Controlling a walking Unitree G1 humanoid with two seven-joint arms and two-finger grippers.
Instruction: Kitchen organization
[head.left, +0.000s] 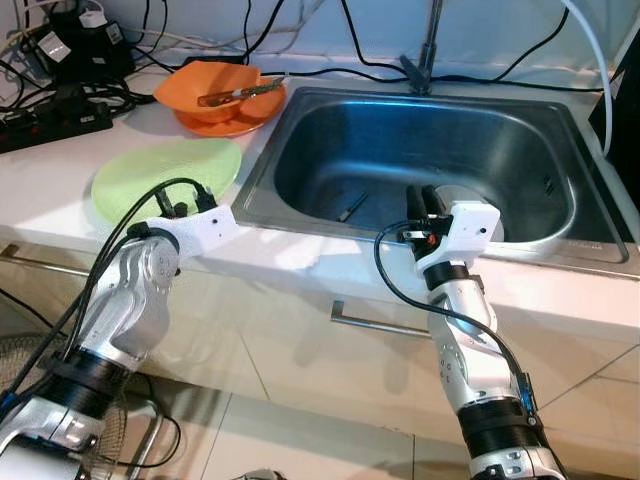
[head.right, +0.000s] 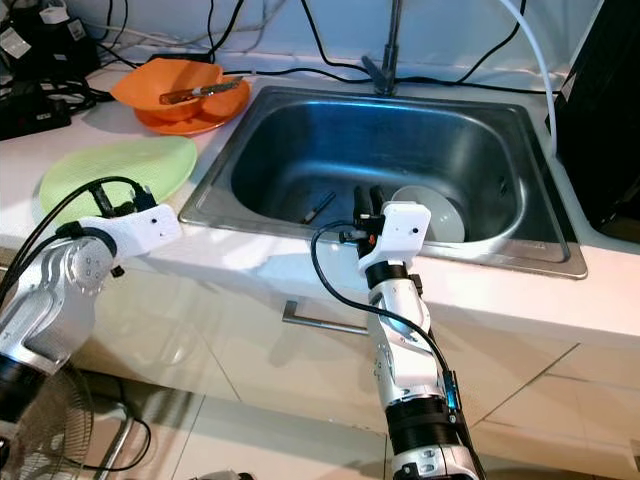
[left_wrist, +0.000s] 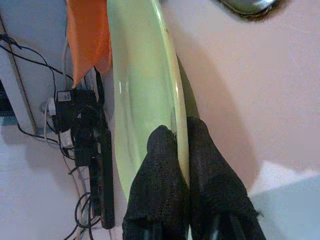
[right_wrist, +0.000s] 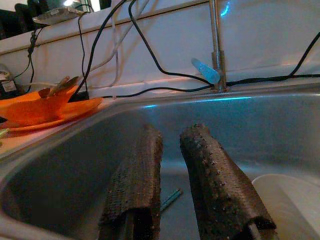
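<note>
1. The left gripper (left_wrist: 181, 150) pinches the rim of the flat pale-green plate (head.left: 170, 172) at left on the white surface (head.left: 60, 180); thin rim could slip.
2. The right gripper (right_wrist: 172, 165), fingers parted and empty, hangs centre frame over the steel sink (head.left: 300, 120), and could knock the white dish (head.right: 445, 215).

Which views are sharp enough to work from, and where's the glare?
Eye views: sharp, evenly lit, soft sheen on the sink wall. Left wrist view: close and soft, fingers pinching the green plate rim. Right wrist view: dim, blue glint on the tap, gripper blurred.

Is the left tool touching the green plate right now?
Touching. The left wrist view shows the left tool with its two black fingers closed on the rim of the green plate.
</note>
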